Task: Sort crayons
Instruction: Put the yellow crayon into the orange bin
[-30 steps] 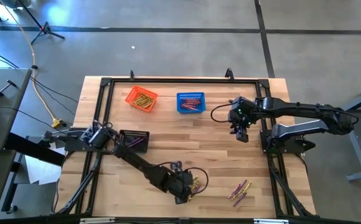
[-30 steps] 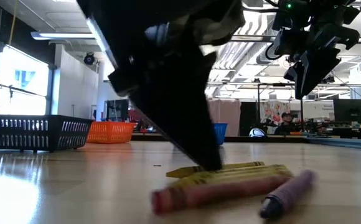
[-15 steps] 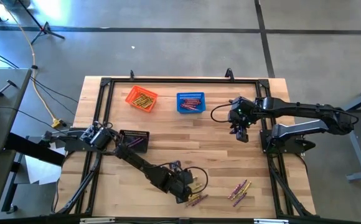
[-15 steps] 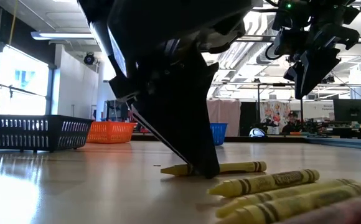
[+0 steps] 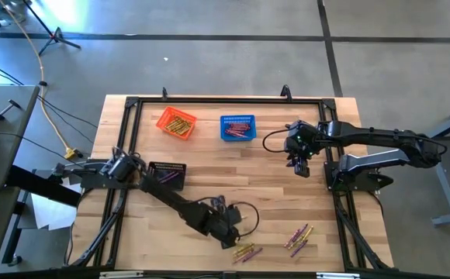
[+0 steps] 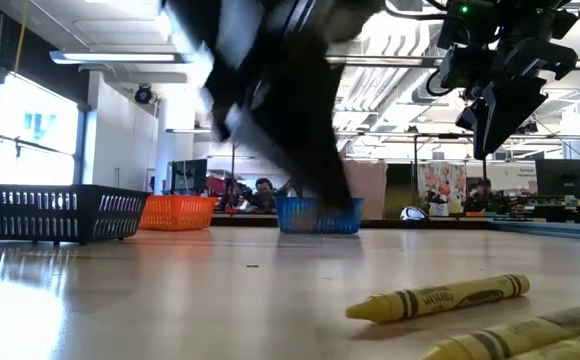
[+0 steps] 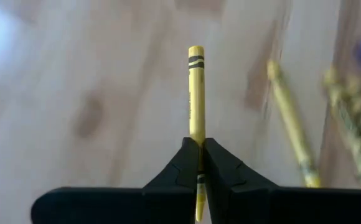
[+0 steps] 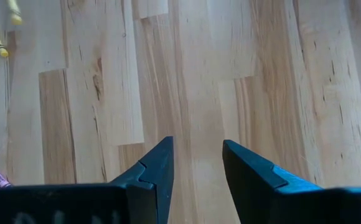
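My left gripper (image 5: pixel 229 236) hangs over the table's near middle, shut on a yellow crayon (image 7: pixel 196 93). In the low view it is a dark blur (image 6: pixel 280 110) above the tabletop. Beside it lie loose crayons (image 5: pixel 246 252), and a second small heap (image 5: pixel 299 239) lies farther right. A yellow crayon (image 6: pixel 440 297) lies flat on the wood. My right gripper (image 5: pixel 299 159) hangs open above the table's right part, with only bare wood (image 8: pixel 193 74) between its fingers (image 8: pixel 159 165). My left gripper pinches the yellow crayon between its two fingertips near one end (image 7: pixel 196 134). The crayon runs along the fingers, and most of its length sticks out past them. It is lifted clear of the table.
An orange basket (image 5: pixel 177 122) with yellow crayons and a blue basket (image 5: pixel 237 128) stand at the far side. A black basket (image 5: pixel 167 174) stands at the left, by my left arm. A black frame (image 5: pixel 209 101) borders the table.
My left gripper has shut on one yellow crayon from the near heap and risen off the table with it, drifting a little toward the far side. The other crayons of that heap stay lying on the wood.
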You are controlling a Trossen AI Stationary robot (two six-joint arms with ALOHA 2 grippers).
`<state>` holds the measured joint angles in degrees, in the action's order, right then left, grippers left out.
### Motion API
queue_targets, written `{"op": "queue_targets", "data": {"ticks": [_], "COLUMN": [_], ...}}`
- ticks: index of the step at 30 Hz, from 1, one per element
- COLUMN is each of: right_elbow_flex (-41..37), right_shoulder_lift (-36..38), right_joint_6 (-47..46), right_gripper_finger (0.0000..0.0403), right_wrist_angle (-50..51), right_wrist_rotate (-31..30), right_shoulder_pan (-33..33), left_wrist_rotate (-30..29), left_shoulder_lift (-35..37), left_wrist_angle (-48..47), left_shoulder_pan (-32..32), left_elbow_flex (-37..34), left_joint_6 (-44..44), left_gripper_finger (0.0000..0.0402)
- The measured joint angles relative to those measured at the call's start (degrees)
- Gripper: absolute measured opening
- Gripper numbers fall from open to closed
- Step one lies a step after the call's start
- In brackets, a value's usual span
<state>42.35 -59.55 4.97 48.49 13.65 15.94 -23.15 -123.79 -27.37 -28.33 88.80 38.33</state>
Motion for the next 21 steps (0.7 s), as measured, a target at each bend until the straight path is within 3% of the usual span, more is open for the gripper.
{"op": "queue_targets", "data": {"ticks": [6, 12, 16, 21], "right_elbow_flex": [0.00, 0.00, 0.00, 0.00], "right_shoulder_lift": [-0.02, 0.00, -0.01, 0.00], "right_joint_6": [0.00, 0.24, 0.01, 0.00], "right_gripper_finger": [0.0124, 0.0124, 0.0124, 0.0124], "right_wrist_angle": [-0.08, -2.03, -5.28, -7.74], "right_wrist_rotate": [-0.06, -0.17, -1.86, -5.23], "right_shoulder_pan": [0.00, 0.00, 0.00, 0.00], "left_wrist_rotate": [-10.53, -20.93, -24.31, -24.11], "left_shoulder_lift": [6.36, 13.51, 17.32, 20.94], "left_wrist_angle": [-4.96, -20.96, -30.43, -39.03], "left_shoulder_pan": [2.18, 6.48, 11.61, 21.36], "left_elbow_flex": [0.30, 0.39, 0.43, -2.29], "left_joint_6": [0.06, -0.11, -3.90, -5.58], "left_gripper_finger": [0.0001, 0.0001, 0.0001, 0.0001]}}
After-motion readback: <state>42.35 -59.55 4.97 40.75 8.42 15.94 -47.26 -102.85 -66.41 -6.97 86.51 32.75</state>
